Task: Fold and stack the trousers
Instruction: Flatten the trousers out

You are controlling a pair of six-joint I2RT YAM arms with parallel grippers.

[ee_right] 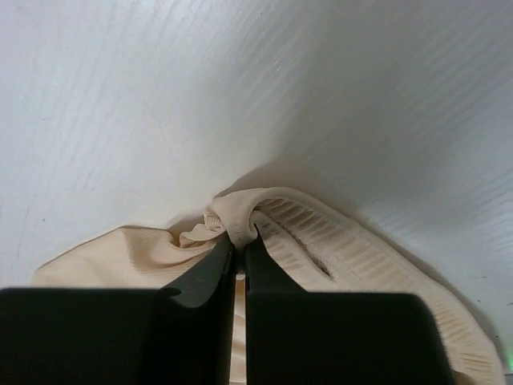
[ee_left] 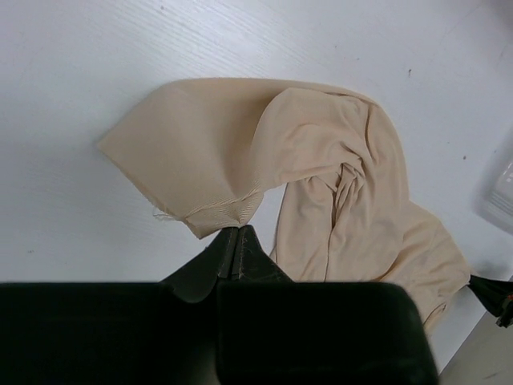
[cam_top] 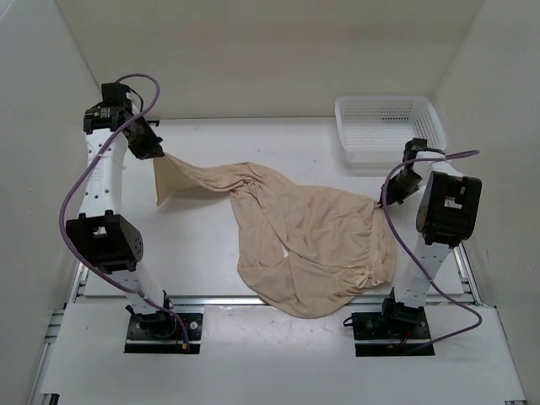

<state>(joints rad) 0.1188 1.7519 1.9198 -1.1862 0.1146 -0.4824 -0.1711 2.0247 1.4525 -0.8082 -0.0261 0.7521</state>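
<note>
With left hand (cam_top: 159, 153) clamped on one leg end of trousers (cam_top: 312, 245) at far left and right hand (cam_top: 381, 202) clamped on waistband at right, holding them spread, wrinkled, across surface (cam_top: 202, 245); no fold made, nothing stacked: seemingly barely begun.
</note>
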